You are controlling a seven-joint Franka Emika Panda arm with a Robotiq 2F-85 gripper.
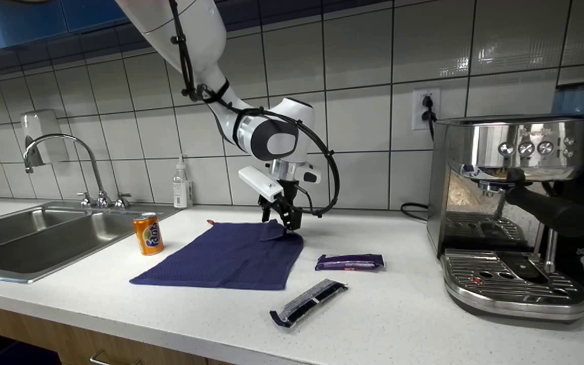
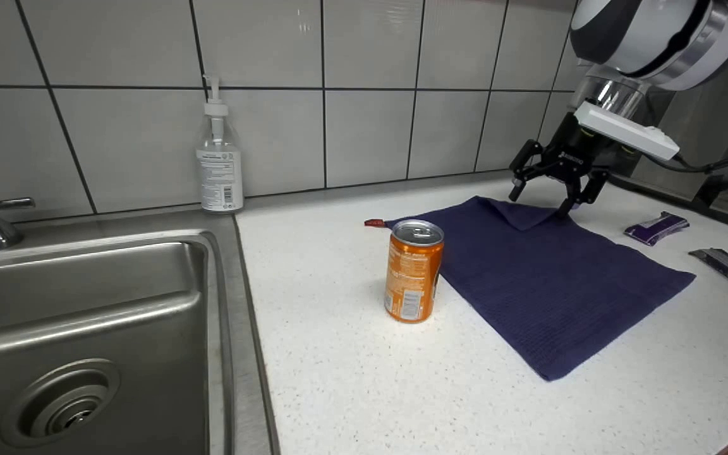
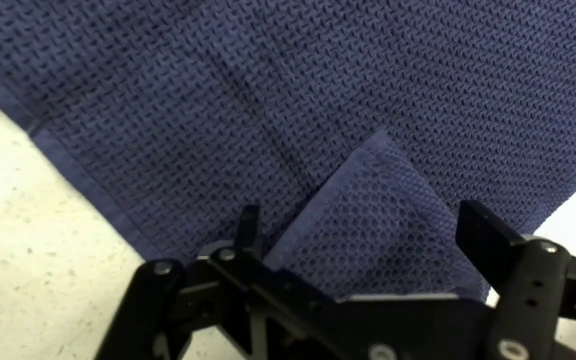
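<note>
A dark blue towel (image 1: 221,261) lies spread on the white counter; it also shows in the other views (image 2: 560,291) (image 3: 288,95). One corner near the wall is folded back over the towel as a small triangular flap (image 3: 368,220), seen in both exterior views (image 1: 271,231) (image 2: 522,214). My gripper (image 1: 278,223) points down at this flap, and its fingers (image 2: 539,203) are apart. In the wrist view, the flap lies between the open fingertips (image 3: 360,217) and is not pinched. One fingertip looks very close to the towel's edge; I cannot tell whether it touches.
An orange can (image 1: 149,234) stands beside the towel, near the metal sink (image 2: 218,354). A purple wrapped bar (image 1: 350,262) and a black-silver one (image 1: 308,303) lie on the towel's opposite side. A coffee machine (image 1: 512,147), pump bottle (image 2: 220,170) and tiled wall (image 2: 370,133) stand around.
</note>
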